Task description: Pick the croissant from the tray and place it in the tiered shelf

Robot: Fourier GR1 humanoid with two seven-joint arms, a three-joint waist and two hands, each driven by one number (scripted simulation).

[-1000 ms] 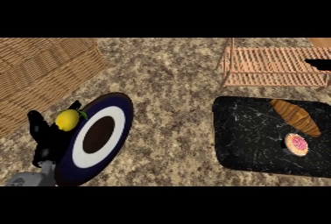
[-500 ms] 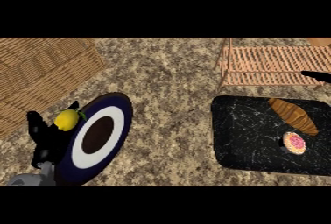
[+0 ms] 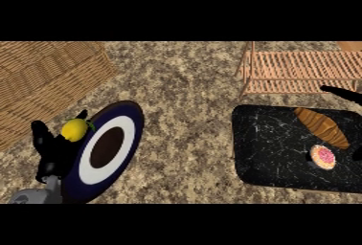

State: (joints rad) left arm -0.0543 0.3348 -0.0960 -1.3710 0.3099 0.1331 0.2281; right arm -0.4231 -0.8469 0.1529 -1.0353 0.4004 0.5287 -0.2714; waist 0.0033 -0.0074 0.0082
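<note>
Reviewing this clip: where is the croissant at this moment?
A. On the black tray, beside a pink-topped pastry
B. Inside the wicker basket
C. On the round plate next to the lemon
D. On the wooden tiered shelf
A. The croissant lies on the black tray, up and left of the pink-topped pastry; the tiered shelf holds nothing that shows, and the fingers of the right robot hand are above the tray's far edge.

I see a rough, speckled stone counter [image 3: 184, 86] under everything. The tray [image 3: 272, 153] looks like dark marble with white veins. The tiered shelf [image 3: 297, 72] is slatted pale wood, the basket [image 3: 42, 81] woven wicker. The croissant [image 3: 322, 127] looks ridged, matt brown; the plate [image 3: 106, 148] is smooth.
</note>
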